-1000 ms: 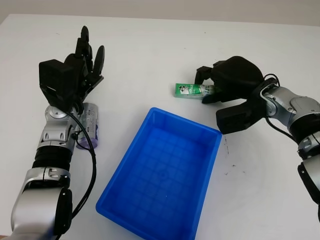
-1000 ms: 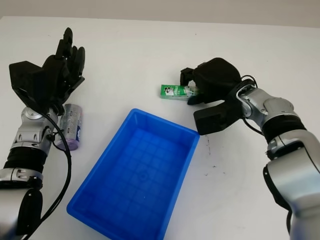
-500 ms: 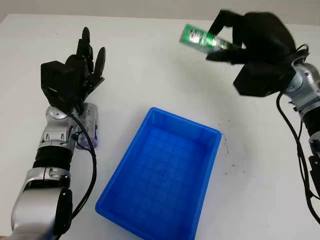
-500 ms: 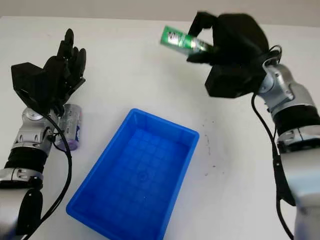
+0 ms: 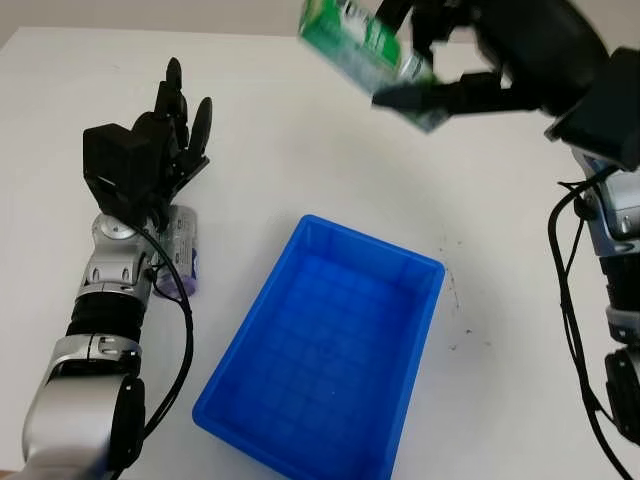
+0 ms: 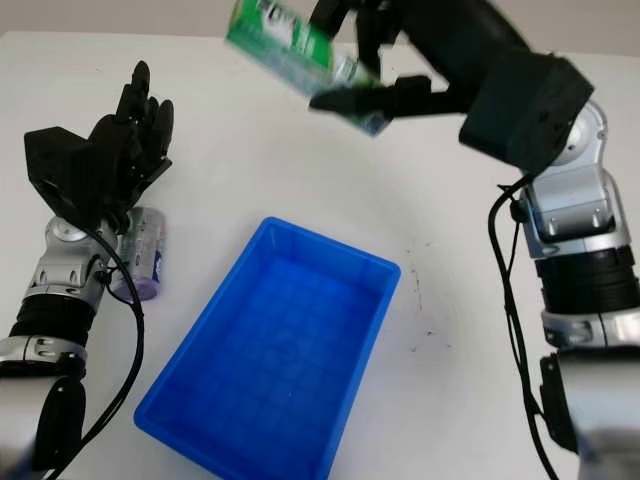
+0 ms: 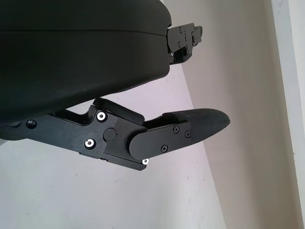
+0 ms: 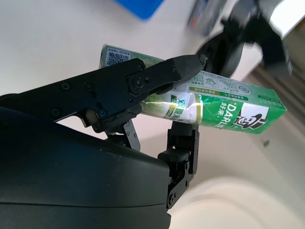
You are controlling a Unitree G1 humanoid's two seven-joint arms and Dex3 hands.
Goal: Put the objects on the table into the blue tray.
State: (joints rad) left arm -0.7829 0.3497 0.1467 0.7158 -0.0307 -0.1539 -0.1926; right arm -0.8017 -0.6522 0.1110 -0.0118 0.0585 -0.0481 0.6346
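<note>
The right hand (image 5: pixel 480 60) holds the green toothpaste box (image 5: pixel 365 50) high above the table (image 5: pixel 300 130), beyond the far rim of the blue tray (image 5: pixel 330 360). The fingers (image 8: pixel 157 76) are closed across the box near its middle; one long end projects past the grip, and the box is tilted.

Risk 1: slip in the grasp. The contact is a pinch on a smooth carton with an overhanging end. A fast swing toward the tray could rotate the box between the fingers and let it fall onto the table.

Risk 2: early release. The box is not over the tray opening. Release from this height could bounce the box off the rim or out of the tray. Lower the hand over the tray centre first.

Risk 3: the second item. The purple-capped can (image 5: pixel 180 255) lies on its side on the table, left of the tray, just below the left hand (image 5: pixel 150 160). The left hand is open and holds nothing. A can on its side is likely to roll if the fingers touch it off-centre.
</note>
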